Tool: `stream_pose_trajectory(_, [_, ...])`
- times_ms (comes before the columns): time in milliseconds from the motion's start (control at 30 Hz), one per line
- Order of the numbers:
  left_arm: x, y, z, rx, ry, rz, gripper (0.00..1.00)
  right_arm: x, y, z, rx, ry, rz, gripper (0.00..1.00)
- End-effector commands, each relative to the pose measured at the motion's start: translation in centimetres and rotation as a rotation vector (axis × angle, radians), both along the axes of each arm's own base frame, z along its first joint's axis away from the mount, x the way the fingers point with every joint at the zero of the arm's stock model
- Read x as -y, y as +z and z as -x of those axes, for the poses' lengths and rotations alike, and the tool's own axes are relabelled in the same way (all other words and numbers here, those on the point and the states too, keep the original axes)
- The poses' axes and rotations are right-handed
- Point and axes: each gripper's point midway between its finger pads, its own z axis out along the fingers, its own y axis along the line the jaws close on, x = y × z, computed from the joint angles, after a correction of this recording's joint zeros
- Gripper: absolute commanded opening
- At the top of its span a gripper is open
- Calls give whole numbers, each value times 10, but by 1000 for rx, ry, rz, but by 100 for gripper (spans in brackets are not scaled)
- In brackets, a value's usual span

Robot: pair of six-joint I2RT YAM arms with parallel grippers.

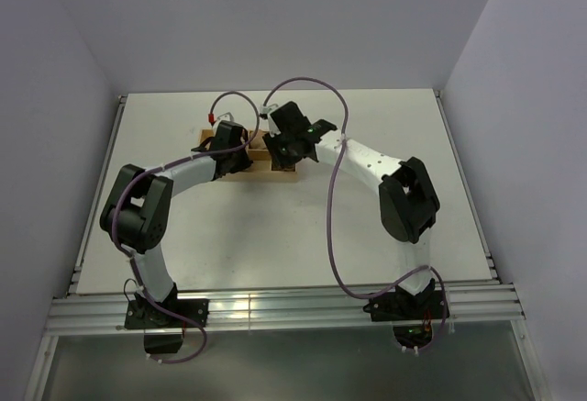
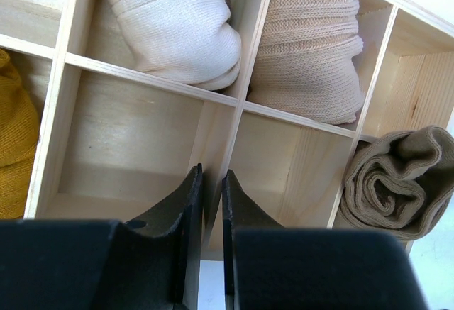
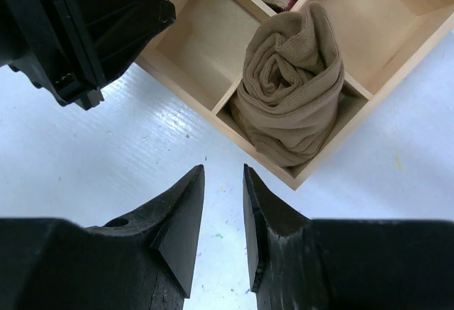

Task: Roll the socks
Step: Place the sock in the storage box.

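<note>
On the white bench (image 1: 275,236), the olive-brown sock (image 3: 291,83) stands rolled in a soft knit spiral in the right-end corner compartment of the wooden divider box (image 3: 198,33). It lies just beyond the right hand (image 3: 223,182), the nearer one, whose jaws are parted and empty. The left hand (image 2: 212,182) is closed on a divider of the box. The mustard sock (image 2: 14,147) sits leftward.

Bright, soft, even light from above; shadows on the white table (image 1: 275,236) are faint. In the right wrist view its surface washes out bluish at lower left; focus sharp throughout
</note>
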Motion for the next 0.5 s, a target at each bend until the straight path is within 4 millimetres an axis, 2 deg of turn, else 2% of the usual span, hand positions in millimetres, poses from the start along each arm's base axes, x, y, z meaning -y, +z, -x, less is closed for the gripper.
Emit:
stream_pose_trajectory(0, [-1, 1, -6, -4, 37, 21, 0, 3, 8, 2, 28, -7, -24, 36])
stream_pose_trajectory(133, [1, 3, -6, 2, 28, 25, 0, -1, 19, -8, 100, -24, -75, 35])
stream_pose_trajectory(200, [0, 4, -6, 4, 29, 28, 0, 6, 23, -16, 133, -54, -75, 35])
stream_pose_trajectory(267, [0, 5, -6, 9, 29, 28, 0, 5, 41, -26, 205, -62, -119, 35])
stream_pose_trajectory(300, [0, 6, -6, 12, 27, 30, 0, 11, 37, -27, 215, -73, -119, 35])
stream_pose_trajectory(333, [1, 7, -6, 14, 26, 32, 0, 10, 49, -32, 262, -77, -156, 35])
stream_pose_trajectory(367, [1, 8, -6, 17, 26, 36, 0, 13, 44, -32, 263, -81, -155, 35])
stream_pose_trajectory(467, [1, 7, -5, 17, 25, 37, 0, 22, 50, -41, 296, -113, -196, 35])
